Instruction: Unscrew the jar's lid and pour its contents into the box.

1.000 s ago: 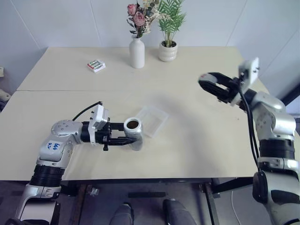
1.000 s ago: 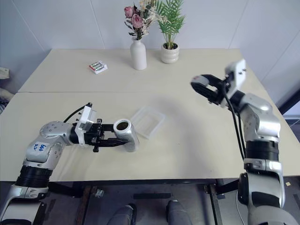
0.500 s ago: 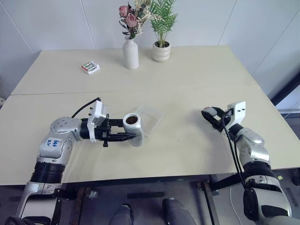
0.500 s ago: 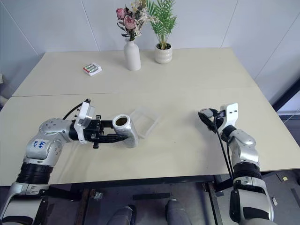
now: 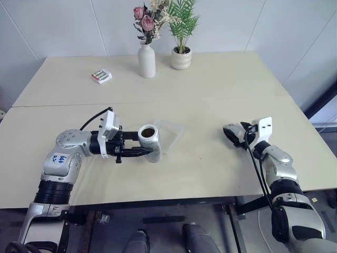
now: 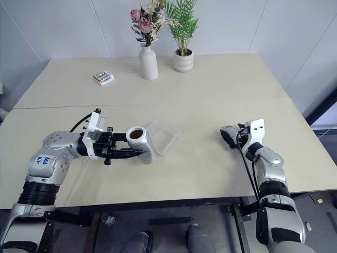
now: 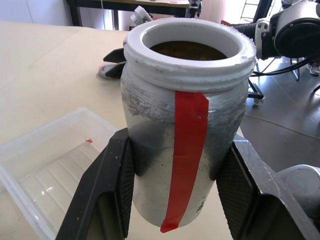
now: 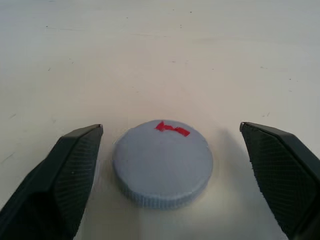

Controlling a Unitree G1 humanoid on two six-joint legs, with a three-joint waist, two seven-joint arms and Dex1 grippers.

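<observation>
The jar (image 5: 149, 142) sits left of centre in the head views, upright and clamped at its lower body between the two black fingers (image 7: 107, 187) of the left gripper (image 5: 143, 151), which reaches in level from the left of the frame. The mouth is open, with a white threaded rim and brown contents (image 7: 187, 50) inside. A red tape stripe runs down the jar's side; no lettering can be read on it. On the left arm's silver shell a small white sticker carries blue handwriting, too small to make out.

The box (image 5: 167, 134) lies flat just beside the jar, toward the centre of the frame, open and clear. In the left wrist view a tiny red speck shows on its floor.

The lid (image 8: 162, 169) lies flat on the table (image 5: 210, 100) at centre right of the head views, with a red arrow-shaped mark on top. The right gripper (image 5: 230, 134) has its fingers (image 8: 55, 185) spread wide, one on each side of the lid, clear of its rim.

Bare tabletop lies between box and lid, and a broad open stretch behind them. A seam crosses the table from left to right. Along the far edge, at top centre, stand a white vase (image 5: 147, 60) with flowers and a small potted plant (image 5: 181, 57); a small white pack (image 5: 101, 76) lies at upper left, its print unreadable.
</observation>
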